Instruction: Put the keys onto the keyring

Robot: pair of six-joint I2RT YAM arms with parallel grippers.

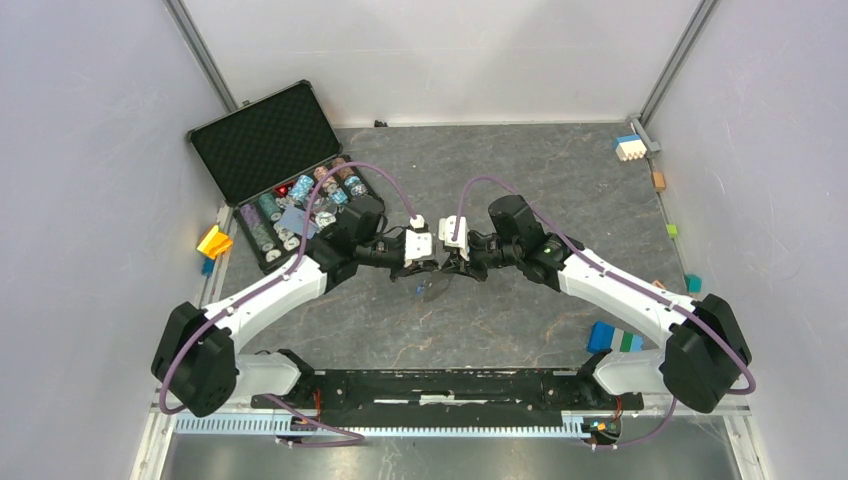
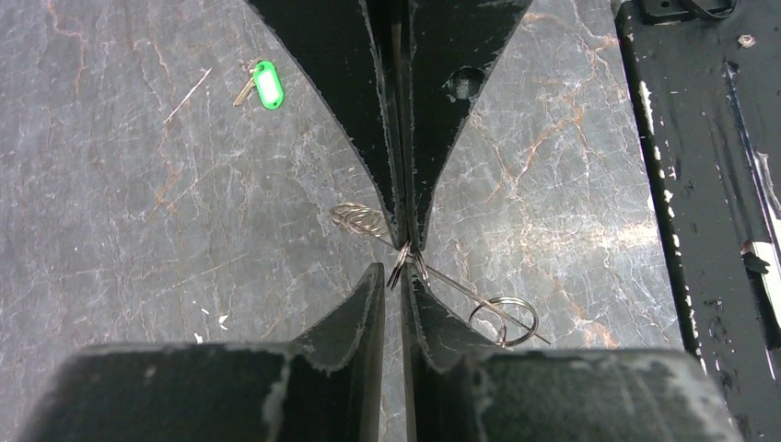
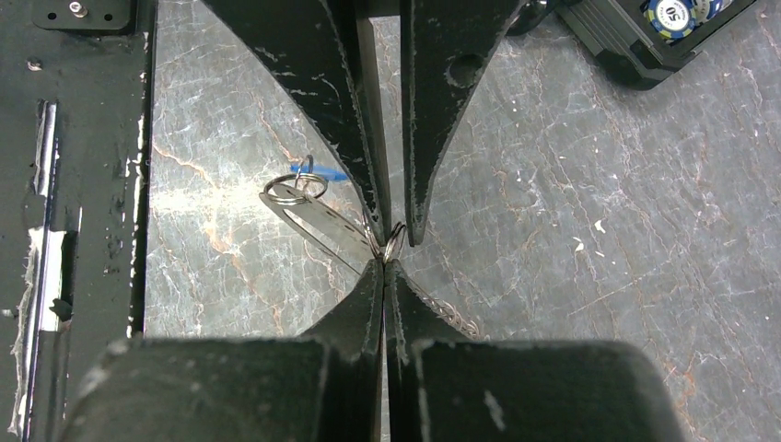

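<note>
Left gripper: my left gripper (image 2: 398,274) is over the middle of the table (image 1: 560,180), tip to tip with the other one.
Left fingers: my left fingers (image 2: 368,313) stand with a narrow gap between them. A small loop of wire sits in that gap right at the tips. I cannot tell whether I am pinching it or it only rests there.
Right gripper: my right gripper (image 3: 383,265) has its fingers pressed together, and the thin wire of the keyring is nipped at their tips.
Keyring: the keyring (image 3: 322,221) is at the point where my two sets of tips meet. Its oval loop runs from there toward the black base rail (image 3: 83,184). Its coiled, chain-like stretch lies on the opposite side of the tips.
Blue key: the blue key (image 3: 318,172) is at the end of the loop nearest the rail, and its small ring crosses the wire. I cannot tell whether it is threaded on.
Green key: the green key (image 2: 265,85) lies flat on the table by itself, well apart from both grippers.
Case: a black case (image 1: 265,145) is open at the far left, foam lid up, with rows of poker chips (image 1: 300,200) inside.
Blocks: a yellow block (image 1: 213,241) sits at the left edge. A blue block (image 1: 602,335) sits near my right arm's base.
</note>
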